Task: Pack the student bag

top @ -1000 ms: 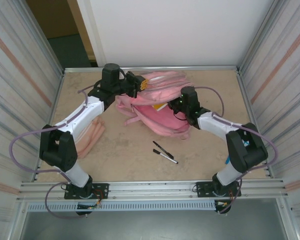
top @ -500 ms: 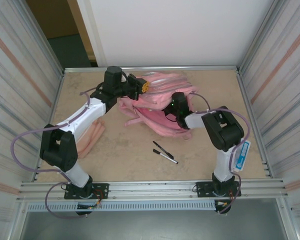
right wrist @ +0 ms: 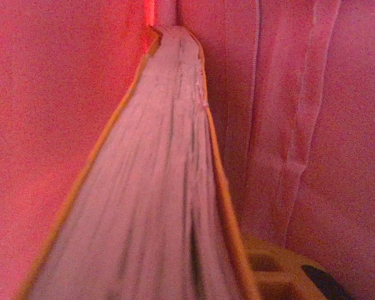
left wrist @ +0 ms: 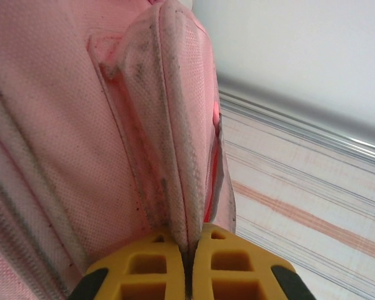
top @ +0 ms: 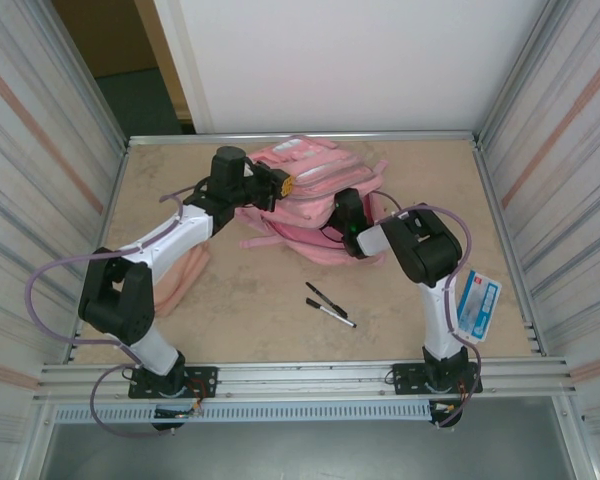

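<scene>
Fabric of the student bag (top: 320, 172), twelve o'clock on the counter (top: 260, 290), is clenched by left fingers (left wrist: 147, 265); right fingers (right wrist: 276, 275): cannot tell.

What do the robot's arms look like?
The left arm and right arm have white links, chunky black joints and looping lilac cables. The left gripper has yellow fingers with square holes. Beside the right arm lies a blue-and-white packet.

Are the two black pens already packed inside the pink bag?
No: both pens lie on the table, out in front of the student bag.
</scene>
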You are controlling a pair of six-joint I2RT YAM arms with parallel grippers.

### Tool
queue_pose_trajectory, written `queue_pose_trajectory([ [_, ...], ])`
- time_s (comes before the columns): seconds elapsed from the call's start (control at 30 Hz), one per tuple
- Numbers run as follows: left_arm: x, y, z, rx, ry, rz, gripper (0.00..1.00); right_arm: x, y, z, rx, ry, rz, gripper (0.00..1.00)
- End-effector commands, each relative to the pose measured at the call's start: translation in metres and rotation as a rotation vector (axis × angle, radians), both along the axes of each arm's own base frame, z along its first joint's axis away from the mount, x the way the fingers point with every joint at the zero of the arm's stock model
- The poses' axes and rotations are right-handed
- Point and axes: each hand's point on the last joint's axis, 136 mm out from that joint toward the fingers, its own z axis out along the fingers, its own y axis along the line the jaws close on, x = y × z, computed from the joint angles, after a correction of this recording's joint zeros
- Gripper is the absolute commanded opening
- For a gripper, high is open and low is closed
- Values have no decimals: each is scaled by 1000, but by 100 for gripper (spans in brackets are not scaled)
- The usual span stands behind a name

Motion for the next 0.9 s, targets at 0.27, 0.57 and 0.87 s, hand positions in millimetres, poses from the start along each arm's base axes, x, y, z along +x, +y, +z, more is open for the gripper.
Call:
queue_pose_trajectory([
  [0.27,-12,-1,34,-17,-138,-52,0,14,-7,8,-21,42,4,49],
  [0.57,-7,31,11,63,-117,29,0,-18,-48,-6,-419,237,7,63],
  [0.87,-6,47,0,113,-119,51,0,-35,-64,-3,-568,296,77,67],
])
